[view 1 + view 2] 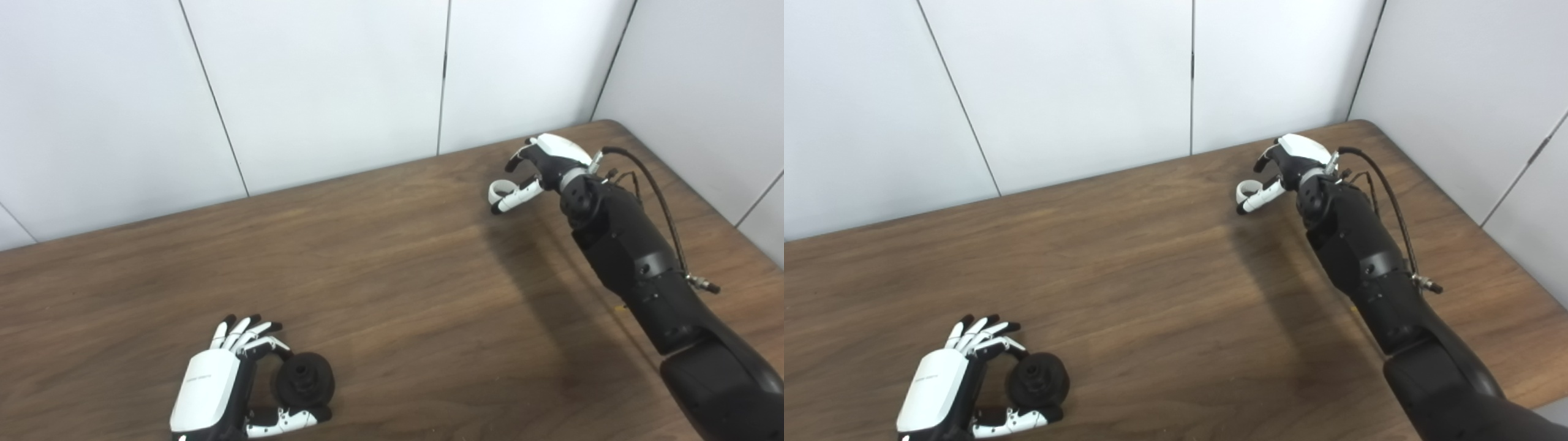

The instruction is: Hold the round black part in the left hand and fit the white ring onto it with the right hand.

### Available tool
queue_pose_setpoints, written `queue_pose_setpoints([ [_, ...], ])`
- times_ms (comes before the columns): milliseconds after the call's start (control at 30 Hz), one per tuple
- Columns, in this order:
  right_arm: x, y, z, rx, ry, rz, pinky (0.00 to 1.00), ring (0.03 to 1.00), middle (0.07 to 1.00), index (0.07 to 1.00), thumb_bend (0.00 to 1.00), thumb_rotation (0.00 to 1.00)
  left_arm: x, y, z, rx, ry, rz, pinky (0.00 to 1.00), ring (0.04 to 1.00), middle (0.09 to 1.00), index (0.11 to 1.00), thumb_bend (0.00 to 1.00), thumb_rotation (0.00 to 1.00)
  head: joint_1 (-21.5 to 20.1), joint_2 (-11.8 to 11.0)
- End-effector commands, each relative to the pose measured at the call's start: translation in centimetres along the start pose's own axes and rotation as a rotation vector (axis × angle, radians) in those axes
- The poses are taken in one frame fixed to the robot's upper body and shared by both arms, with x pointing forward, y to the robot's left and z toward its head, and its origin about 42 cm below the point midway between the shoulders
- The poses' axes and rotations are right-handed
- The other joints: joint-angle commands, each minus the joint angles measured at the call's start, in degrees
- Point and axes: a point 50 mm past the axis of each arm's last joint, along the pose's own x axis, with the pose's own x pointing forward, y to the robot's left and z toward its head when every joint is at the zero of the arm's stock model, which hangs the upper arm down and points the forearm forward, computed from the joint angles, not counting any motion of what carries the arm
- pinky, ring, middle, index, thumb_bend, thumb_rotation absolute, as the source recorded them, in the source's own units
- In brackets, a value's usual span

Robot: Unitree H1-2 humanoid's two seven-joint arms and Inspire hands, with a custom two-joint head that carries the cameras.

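Two rigid, light parts: left hand (pixel 211 389) fingers cup the round black part (pixel 304 380) by its rim; right hand (pixel 542 166) fingers pinch the thin white ring (pixel 499 191), likely slippery.

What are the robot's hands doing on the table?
The left hand is cupped around a round black part near the front of the wooden table. Far across, the right hand is reaching down at a white ring, fingers around it. The two pieces are far apart, so the ring isn't fitted yet.
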Motion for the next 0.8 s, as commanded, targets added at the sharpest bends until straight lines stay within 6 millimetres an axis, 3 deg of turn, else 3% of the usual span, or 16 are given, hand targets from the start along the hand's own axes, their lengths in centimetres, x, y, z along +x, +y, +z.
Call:
queue_pose_setpoints([
  [0, 0.23, -2.5, 0.85, 0.003, -0.016, -0.073, 1.0, 1.0, 0.996, 0.72, 0.83, 0.33, -0.56, 0.05, -0.6, 0.038, 0.026, -0.026, 1.0, 0.914, 0.815, 0.484, 0.52, 0.05, -0.03, 0.03],
  [767, 0.14, -1.54, 0.07, 0.02, -0.011, -0.073, 1.0, 1.0, 0.96, 0.686, 0.81, 0.35, -0.64, -0.03, -0.4, 0.04, 0.016, -0.021, 1.0, 0.911, 0.809, 0.483, 0.52, 0.05, 0.3, 0.41],
])
